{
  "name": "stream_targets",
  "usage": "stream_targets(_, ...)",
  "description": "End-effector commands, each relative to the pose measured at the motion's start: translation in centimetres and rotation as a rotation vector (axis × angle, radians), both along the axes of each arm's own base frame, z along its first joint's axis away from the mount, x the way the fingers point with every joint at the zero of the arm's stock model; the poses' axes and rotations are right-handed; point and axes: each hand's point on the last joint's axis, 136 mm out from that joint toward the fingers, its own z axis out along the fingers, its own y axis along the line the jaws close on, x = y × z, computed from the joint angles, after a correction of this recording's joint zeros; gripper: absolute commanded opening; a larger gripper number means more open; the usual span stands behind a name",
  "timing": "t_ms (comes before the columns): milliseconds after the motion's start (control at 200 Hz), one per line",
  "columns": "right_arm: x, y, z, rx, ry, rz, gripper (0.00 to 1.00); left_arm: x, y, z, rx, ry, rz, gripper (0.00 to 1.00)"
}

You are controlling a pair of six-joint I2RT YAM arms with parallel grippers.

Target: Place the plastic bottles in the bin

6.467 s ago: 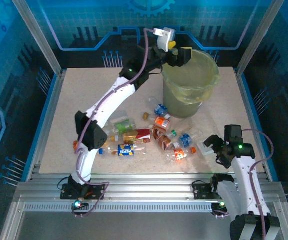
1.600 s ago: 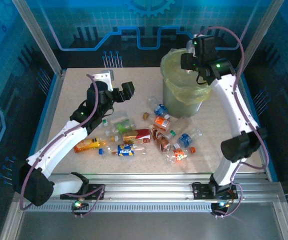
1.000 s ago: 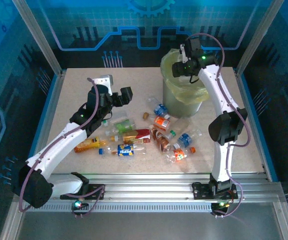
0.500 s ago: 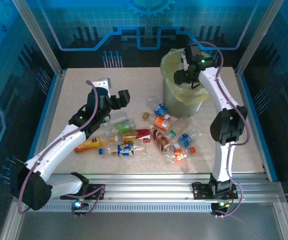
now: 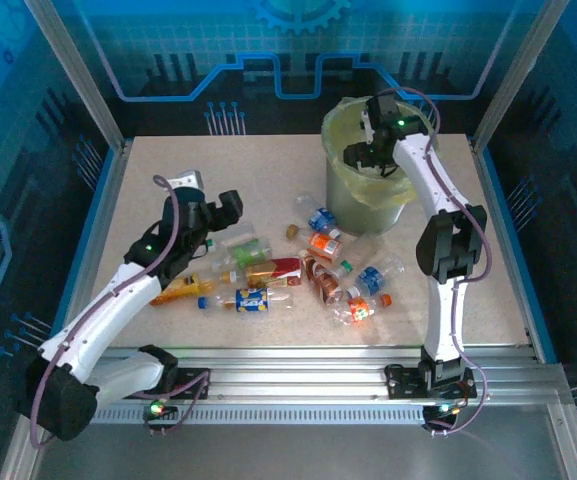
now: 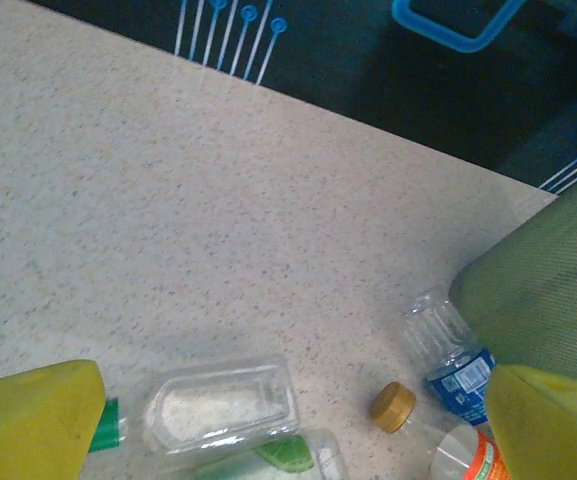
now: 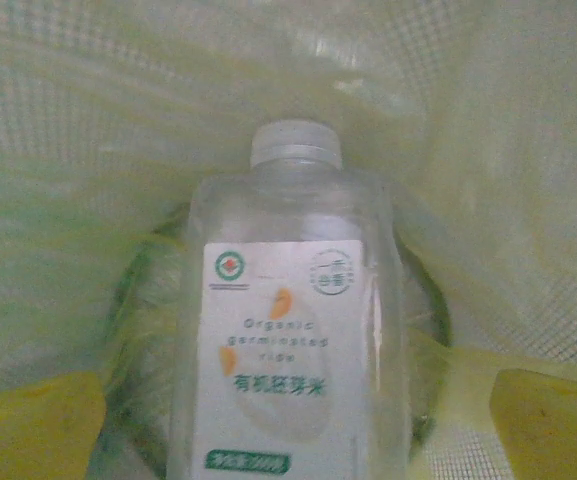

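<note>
My right gripper (image 5: 366, 156) hangs inside the mouth of the bin (image 5: 345, 205), jaws open. A clear bottle with a white label (image 7: 290, 330) lies between its yellow fingertips (image 7: 33, 425), apart from both, against the yellowish-green bag (image 7: 118, 90). Several plastic bottles (image 5: 268, 270) lie scattered in front of the bin. My left gripper (image 5: 215, 214) hovers open over the pile's left end. Below it lie a clear bottle with a green label (image 6: 218, 405), a gold-capped bottle (image 6: 395, 405) and a blue-labelled bottle (image 6: 455, 358) beside the bin (image 6: 553, 290).
An orange bottle (image 5: 175, 290) lies under the left forearm. A small red cap (image 5: 387, 298) lies at the pile's right side. Bare tabletop (image 5: 168, 170) stretches to the far left. Metal frame posts (image 5: 78, 70) and blue walls surround the table.
The right gripper rose and moved into the mouth of the bin, open above the white-labelled bottle. The left arm drew back toward the near left, lower over the pile.
</note>
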Motion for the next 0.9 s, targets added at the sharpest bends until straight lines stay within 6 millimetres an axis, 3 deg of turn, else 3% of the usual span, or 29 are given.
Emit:
stream_targets(0,0.6,-0.4,2.3,-0.004,-0.051,0.007,1.00,-1.7,2.2,-1.8,-0.026,0.071,0.091,0.99)
stream_targets(235,0.1,-0.7,5.7,-0.005,-0.100,-0.001,1.00,-4.3,4.8,-4.1,-0.101,0.166,0.214,0.99)
stream_targets(600,-3.1,-2.1,13.0,-0.002,-0.228,-0.033,1.00,-11.2,9.0,-8.1,-0.216,0.365,0.503,0.99)
stream_targets(896,-5.9,-2.1,14.5,0.054,-0.249,-0.054,1.00,-14.4,10.1,-12.7,-0.416,0.414,0.712,0.99)
